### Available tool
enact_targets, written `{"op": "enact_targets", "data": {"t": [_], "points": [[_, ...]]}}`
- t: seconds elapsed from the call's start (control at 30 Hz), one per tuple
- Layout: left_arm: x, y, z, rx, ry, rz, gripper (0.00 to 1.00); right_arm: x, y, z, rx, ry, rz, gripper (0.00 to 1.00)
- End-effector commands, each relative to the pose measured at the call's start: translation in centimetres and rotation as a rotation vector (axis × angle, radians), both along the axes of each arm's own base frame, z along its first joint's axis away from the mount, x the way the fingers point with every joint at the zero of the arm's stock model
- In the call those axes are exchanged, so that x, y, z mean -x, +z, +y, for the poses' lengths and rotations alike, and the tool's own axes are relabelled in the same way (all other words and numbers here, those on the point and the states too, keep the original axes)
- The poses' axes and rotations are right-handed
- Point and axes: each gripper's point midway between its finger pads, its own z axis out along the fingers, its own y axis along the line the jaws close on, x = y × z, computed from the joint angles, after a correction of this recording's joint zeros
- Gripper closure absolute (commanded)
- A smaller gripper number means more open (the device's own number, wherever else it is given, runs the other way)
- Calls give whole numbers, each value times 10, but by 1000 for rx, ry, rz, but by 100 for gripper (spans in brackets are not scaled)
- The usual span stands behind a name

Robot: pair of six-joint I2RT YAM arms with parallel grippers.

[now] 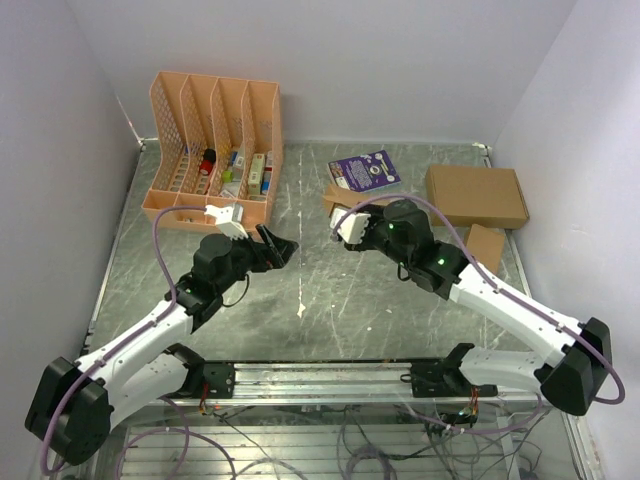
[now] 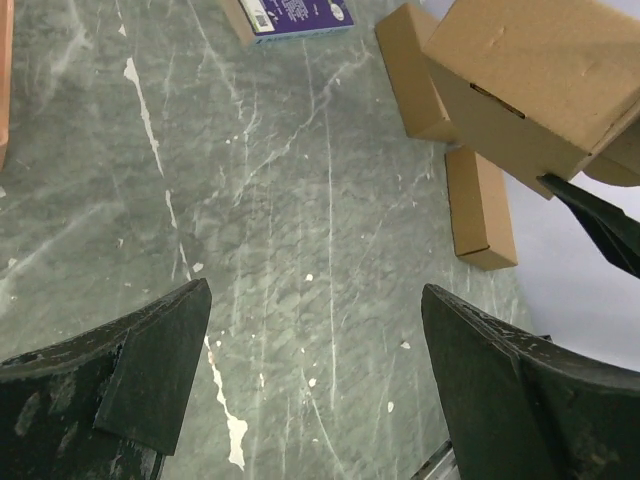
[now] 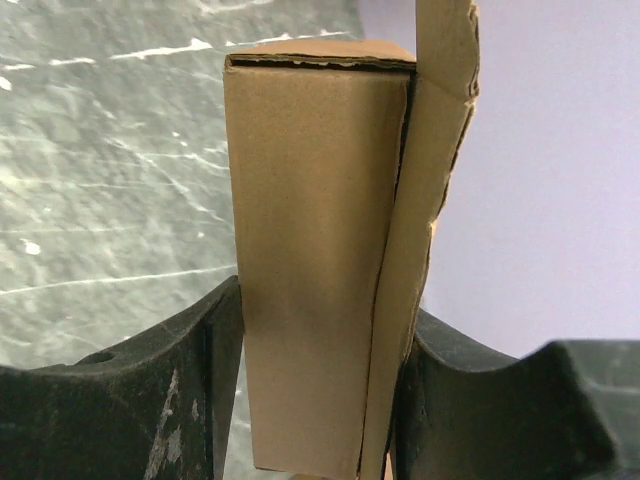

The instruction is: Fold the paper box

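Rack stands back left, booklet behind paper box, large box right.

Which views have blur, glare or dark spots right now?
Top external: even light, sharp, faint shadows on the table, no glare. Left wrist: table sharp, open left gripper close and soft. Right wrist: paper box fills the middle, in focus; right gripper clamping it is dark, little detail.

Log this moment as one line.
task: fold paper box | left pincer: open, empty, above table | right pincer: shut on paper box | flap: untucked
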Motion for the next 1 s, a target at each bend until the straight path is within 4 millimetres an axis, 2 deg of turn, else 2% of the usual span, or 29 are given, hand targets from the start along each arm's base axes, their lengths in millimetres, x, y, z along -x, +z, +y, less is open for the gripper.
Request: {"op": "enact_targets", "data": {"t": [0.0, 0.07, 0.33, 0.7, 0.97], "points": [[-4, 28, 0, 60, 8, -94, 4, 12, -18, 8, -86, -17, 195, 63], [-2, 27, 1, 62, 3, -92, 4, 9, -10, 13, -130, -17, 213, 63], [8, 23, 3, 67, -13, -80, 4, 8, -23, 16, -240, -25, 335, 65], [20, 34, 1, 141, -40, -84, 4, 28, -55, 33, -415, 3, 690, 66], [30, 37, -9, 204, -105, -71, 4, 22, -71, 25, -604, -5, 988, 66]]}}
